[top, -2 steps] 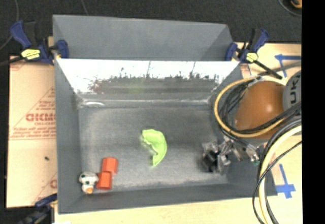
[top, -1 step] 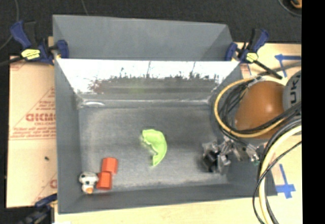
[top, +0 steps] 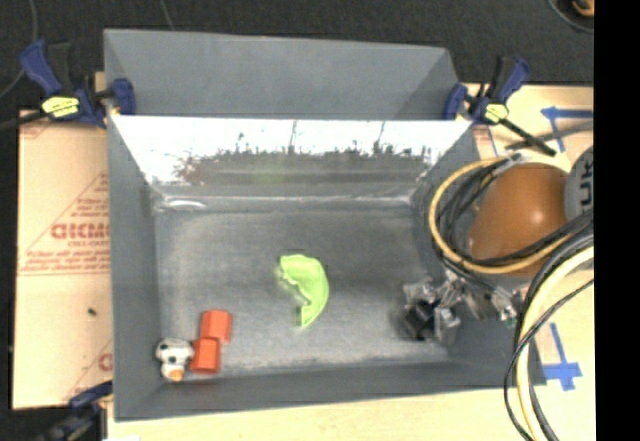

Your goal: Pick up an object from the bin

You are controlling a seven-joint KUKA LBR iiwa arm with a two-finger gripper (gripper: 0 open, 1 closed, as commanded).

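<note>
Though the gripper [top: 432, 314] sat at four o'clock in the bin [top: 130, 259], I couldn't tell whether its jaws were spread or pressed together. A green curved scrap [top: 305, 289] lay apart at its nine o'clock, an orange block [top: 212, 339] at the bin's seven.

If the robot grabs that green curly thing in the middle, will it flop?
The green thing looks thin and curled, so it would probably bend or droop. Being so thin, it is likely light for its size. Lying flat on the bin floor, it probably slides rather than rolls if pushed.
</note>
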